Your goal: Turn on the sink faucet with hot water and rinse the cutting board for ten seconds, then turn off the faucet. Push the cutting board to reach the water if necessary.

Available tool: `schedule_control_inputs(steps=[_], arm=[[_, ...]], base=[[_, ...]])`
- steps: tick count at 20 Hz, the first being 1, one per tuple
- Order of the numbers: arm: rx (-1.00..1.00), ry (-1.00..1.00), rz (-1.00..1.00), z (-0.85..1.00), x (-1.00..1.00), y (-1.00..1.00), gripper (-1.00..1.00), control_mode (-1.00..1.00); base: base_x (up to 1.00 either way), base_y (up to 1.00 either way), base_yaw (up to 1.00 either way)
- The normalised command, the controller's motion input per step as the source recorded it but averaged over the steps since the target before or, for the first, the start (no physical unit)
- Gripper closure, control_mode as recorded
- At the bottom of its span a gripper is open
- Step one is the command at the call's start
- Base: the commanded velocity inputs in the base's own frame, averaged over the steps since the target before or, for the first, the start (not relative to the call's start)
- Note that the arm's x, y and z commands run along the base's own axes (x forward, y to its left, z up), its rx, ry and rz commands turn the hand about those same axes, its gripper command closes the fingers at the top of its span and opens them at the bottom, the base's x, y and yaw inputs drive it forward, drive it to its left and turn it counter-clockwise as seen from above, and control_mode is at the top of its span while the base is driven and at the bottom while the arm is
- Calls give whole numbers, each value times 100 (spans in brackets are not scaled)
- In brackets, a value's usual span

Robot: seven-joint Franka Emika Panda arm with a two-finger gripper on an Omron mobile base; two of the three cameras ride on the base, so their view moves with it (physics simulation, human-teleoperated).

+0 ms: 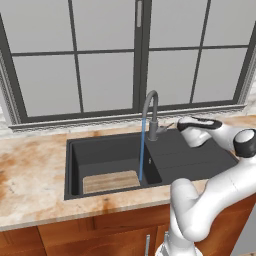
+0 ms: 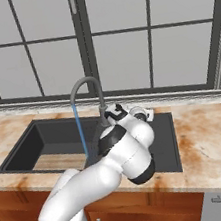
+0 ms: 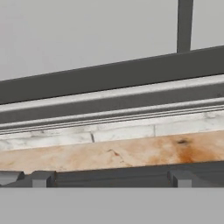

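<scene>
Desk point(image 1: 30, 170) of mottled stone carrying 1 dark sink point(image 1: 200, 165). 1 cutting board point(image 1: 111, 181) flat on the basin floor, long axis left-right, its right end just beside the falling water point(image 1: 142, 150). 1 faucet point(image 1: 151, 112), running. Fingers point(image 1: 176, 125) spread, pinching nothing, just right of the faucet base by its lever; board lies below and left of them.

The arm point(image 1: 200, 210) is built of glossy white, rounded, tube-like segments. Dark grey to black bands and caps are seen at its joints, with a black panel on the hand.
</scene>
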Motion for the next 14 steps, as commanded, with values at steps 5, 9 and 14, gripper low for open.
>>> schedule_control_inputs(steps=[5, 9, 14], arm=[[0, -1, 0, -3, 0, 0, -100, -100], [0, -1, 0, 0, 0, 1, -100, -100], [0, -1, 1, 0, 2, 4, -100, -100]], base=[[0, 0, 0], [0, 0, 0], [0, 0, 0]])
